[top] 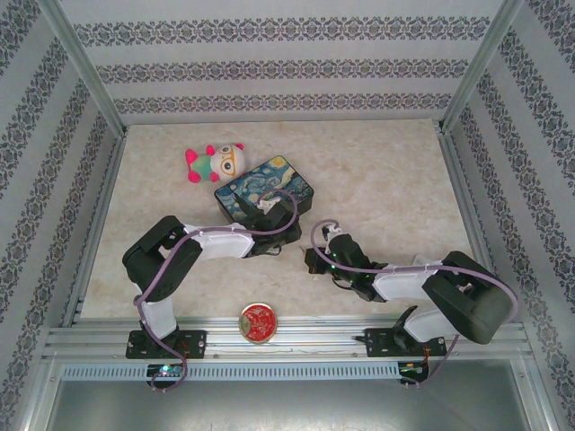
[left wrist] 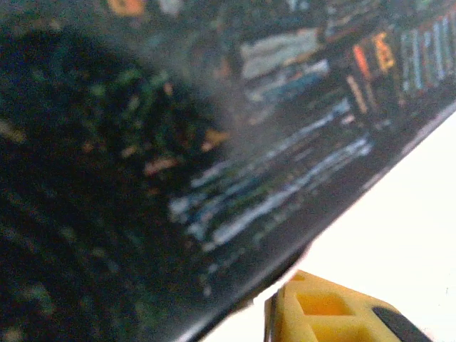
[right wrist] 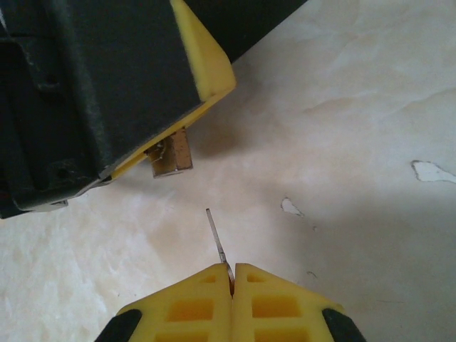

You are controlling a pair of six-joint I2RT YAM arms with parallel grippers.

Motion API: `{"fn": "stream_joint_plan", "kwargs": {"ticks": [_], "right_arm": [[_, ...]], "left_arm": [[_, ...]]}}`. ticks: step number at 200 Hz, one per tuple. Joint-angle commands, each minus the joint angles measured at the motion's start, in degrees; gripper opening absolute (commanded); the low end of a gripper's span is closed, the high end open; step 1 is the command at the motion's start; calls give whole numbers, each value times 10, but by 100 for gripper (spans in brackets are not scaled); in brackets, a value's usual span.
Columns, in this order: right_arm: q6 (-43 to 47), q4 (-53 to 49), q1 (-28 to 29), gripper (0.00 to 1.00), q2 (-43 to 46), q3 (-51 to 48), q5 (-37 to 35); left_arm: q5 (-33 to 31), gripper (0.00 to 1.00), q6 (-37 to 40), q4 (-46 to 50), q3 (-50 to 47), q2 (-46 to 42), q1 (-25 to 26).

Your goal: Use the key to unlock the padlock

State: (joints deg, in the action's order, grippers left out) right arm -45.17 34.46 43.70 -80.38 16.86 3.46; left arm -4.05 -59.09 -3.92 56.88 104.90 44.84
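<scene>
The tiny brass padlock (right wrist: 172, 152) hangs just above the table, pinched between the fingers of my left gripper (top: 277, 241). One yellow finger pad (right wrist: 205, 70) lies along it. My right gripper (right wrist: 233, 274) is shut on the key (right wrist: 216, 235). The key's thin silvery blade sticks out toward the padlock, stopping a short gap below it and slightly to its right. From above, my right gripper (top: 313, 260) faces the left one near the table's middle. In the left wrist view one yellow fingertip (left wrist: 324, 313) shows at the bottom edge.
A dark box painted with a starry night (top: 267, 189) lies just behind the left gripper, and its side (left wrist: 214, 142) is very close to that wrist camera. A plush toy (top: 216, 162) lies behind the box. A round red tin (top: 258, 321) sits at the near edge.
</scene>
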Motion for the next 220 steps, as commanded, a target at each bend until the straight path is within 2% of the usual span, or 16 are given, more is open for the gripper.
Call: {"fn": "stream_joint_plan", "kwargs": {"ticks": [1,37,120,220], "right_arm": [[-16,46,5,0,-7,1,-27],[-21,51,6,0,-22,5,-26],[-34,140,26,0,-78,12,-30],[-41,155,25,0,-85,12,-39]], "left_arm": [[24,14,-26,-47,-7,3,-9],[31,14,-28,-53,-10,6,-10],[33,14,-28,-56,-14,7,-12],[41,14,-30,-67,-16,9,-13]]}}
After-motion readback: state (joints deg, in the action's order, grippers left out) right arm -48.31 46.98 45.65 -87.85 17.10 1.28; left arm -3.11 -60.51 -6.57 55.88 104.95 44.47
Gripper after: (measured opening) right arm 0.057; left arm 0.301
